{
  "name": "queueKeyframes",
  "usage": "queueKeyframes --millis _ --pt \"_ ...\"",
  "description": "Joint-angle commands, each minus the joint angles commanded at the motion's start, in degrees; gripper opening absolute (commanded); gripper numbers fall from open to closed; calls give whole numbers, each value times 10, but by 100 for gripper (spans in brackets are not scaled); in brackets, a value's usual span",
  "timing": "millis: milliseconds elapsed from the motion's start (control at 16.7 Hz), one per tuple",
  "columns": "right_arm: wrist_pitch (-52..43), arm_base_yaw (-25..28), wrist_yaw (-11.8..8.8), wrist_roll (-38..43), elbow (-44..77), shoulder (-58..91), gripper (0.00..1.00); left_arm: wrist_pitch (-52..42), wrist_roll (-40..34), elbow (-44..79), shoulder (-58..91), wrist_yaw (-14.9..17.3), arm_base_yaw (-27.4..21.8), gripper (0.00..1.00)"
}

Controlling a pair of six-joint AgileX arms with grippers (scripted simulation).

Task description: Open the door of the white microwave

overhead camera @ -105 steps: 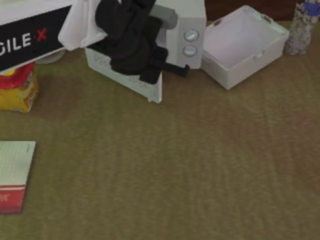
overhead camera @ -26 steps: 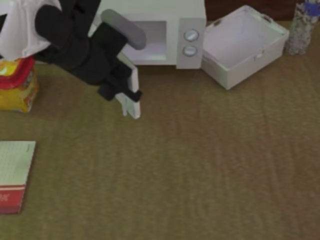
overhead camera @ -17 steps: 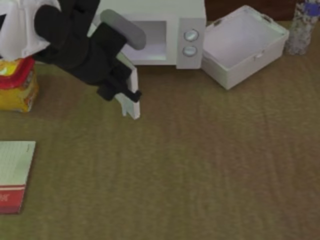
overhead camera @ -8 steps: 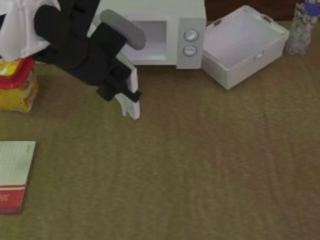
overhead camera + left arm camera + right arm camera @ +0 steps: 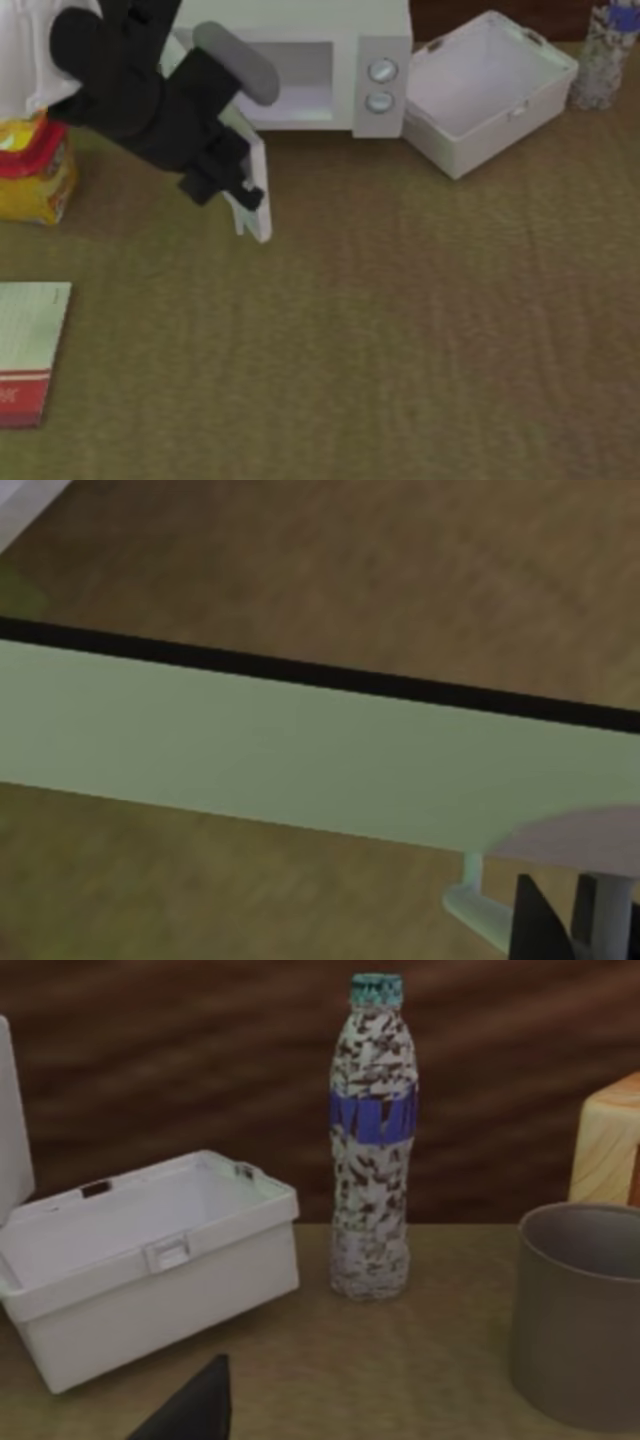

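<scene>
The white microwave (image 5: 345,25) stands at the back of the table, with two silver knobs (image 5: 381,85) on its right panel. Its cavity (image 5: 300,75) shows, since the door (image 5: 258,195) is swung far out to the left and stands edge-on. My left gripper (image 5: 232,195) is at the door's free edge, shut on the door's handle (image 5: 475,910). In the left wrist view the door (image 5: 300,750) is a pale band with that handle running in between my fingers (image 5: 540,930). My right gripper (image 5: 200,1410) is out of the top view, low by the bin.
A white lidless bin (image 5: 470,150) sits right of the microwave, with a speckled bottle (image 5: 605,55) beyond it. A yellow bag (image 5: 35,175) and a notepad (image 5: 30,350) lie at the left. A grey cup (image 5: 580,1310) and a wooden block (image 5: 610,1150) stand near the bottle (image 5: 370,1150).
My left gripper has pulled the door from partly open to wide open, and in the last half second it swung a little further left. The right arm has not moved.
</scene>
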Motion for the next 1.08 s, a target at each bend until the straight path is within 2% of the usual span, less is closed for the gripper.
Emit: queueKeyframes --millis 240,1080 --pt "0 0 0 0 0 0 100 -12 49 -9 -8 23 21 0" --pt "0 0 0 0 0 0 100 -13 50 -9 -8 24 21 0"
